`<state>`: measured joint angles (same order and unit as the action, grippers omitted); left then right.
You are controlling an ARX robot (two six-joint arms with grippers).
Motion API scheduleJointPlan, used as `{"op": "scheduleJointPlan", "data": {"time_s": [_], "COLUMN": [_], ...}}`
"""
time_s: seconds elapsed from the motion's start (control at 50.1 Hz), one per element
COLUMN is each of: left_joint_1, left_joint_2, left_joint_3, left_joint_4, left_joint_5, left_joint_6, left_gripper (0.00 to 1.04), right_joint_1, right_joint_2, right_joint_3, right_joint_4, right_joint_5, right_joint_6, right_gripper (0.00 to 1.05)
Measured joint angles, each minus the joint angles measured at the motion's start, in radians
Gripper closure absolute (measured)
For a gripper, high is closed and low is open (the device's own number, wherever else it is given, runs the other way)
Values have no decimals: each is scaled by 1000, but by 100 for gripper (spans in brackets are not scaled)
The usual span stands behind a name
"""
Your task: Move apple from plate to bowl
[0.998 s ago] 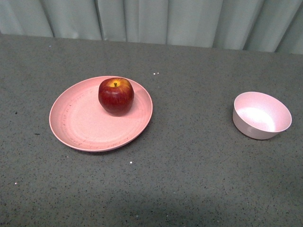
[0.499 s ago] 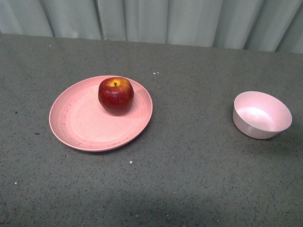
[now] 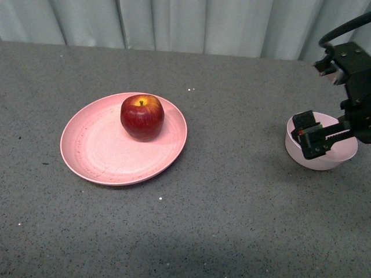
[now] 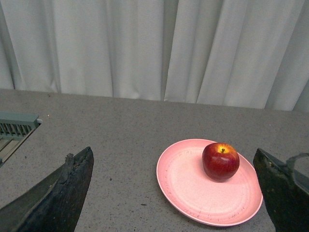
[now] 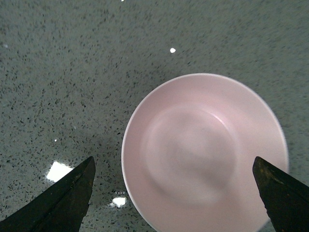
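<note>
The dark-red apple sits upright on the far part of the wide salmon-pink plate, left of centre on the table. The pale pink bowl stands at the right and is empty. My right gripper is open and hovers just above the bowl. In the right wrist view the bowl lies between the spread fingers of the right gripper. My left gripper is open and empty. It is well short of the plate and the apple. It is out of the front view.
A grey speckled table carries everything. A pale curtain hangs along its far edge. A grey-green slotted fixture shows at the edge of the left wrist view.
My right arm has come into the front view and now hangs over the bowl. The apple, plate and bowl have not moved.
</note>
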<state>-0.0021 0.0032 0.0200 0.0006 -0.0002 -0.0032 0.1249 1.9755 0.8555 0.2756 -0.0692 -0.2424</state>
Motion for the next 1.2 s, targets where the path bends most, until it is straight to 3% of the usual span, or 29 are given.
{"op": "scheduleJointPlan", "data": {"time_s": [0.2, 0.499, 0.778, 0.998, 1.197], "left_joint_1": [0, 0, 0, 0, 0], "left_joint_2": [0, 0, 0, 0, 0], "left_joint_3": [0, 0, 0, 0, 0], "left_joint_4": [0, 0, 0, 0, 0], "left_joint_5": [0, 0, 0, 0, 0], "left_joint_6": [0, 0, 0, 0, 0], "left_gripper": [7, 7, 7, 7, 7], "right_joint_1": [21, 38, 36, 33, 62], "right_joint_2": [118, 179, 179, 178, 136], "right_joint_3": [134, 243, 246, 249, 249], "right_joint_4": [-121, -203, -237, -247, -256], "right_joint_5": [10, 27, 45, 48, -26], "right_joint_6": [-10, -18, -23, -24, -22], "right_gripper": [11, 69, 104, 104, 104]}}
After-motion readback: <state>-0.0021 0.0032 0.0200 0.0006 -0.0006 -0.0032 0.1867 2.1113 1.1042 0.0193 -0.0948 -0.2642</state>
